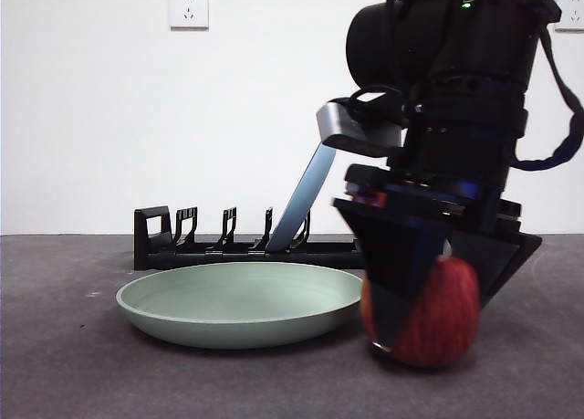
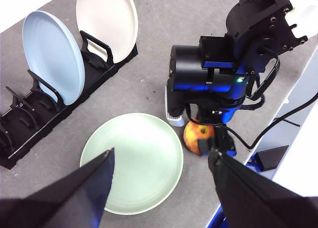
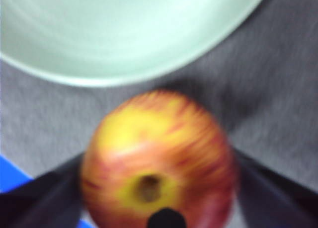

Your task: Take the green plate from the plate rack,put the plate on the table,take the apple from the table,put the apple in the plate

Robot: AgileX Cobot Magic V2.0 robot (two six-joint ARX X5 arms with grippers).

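The green plate point(image 1: 237, 300) lies flat on the table point(image 1: 73, 373) in front of the plate rack point(image 1: 228, 250). It also shows in the left wrist view point(image 2: 131, 168) and the right wrist view point(image 3: 124, 34). The apple point(image 1: 443, 319), red with yellow patches, sits just beside the plate's rim point(image 2: 198, 134) point(image 3: 159, 173). My right gripper point(image 1: 427, 332) point(image 3: 159, 188) has come down from above and its jaws are closing around the apple. My left gripper point(image 2: 161, 188) is open and empty, held high above the plate.
A light blue plate point(image 1: 306, 195) point(image 2: 52, 54) and a beige plate point(image 2: 107, 19) stand upright in the rack point(image 2: 49, 114). The right arm's dark body point(image 2: 208, 74) stands over the apple. The table's edge and a cable point(image 2: 278, 123) lie past the apple.
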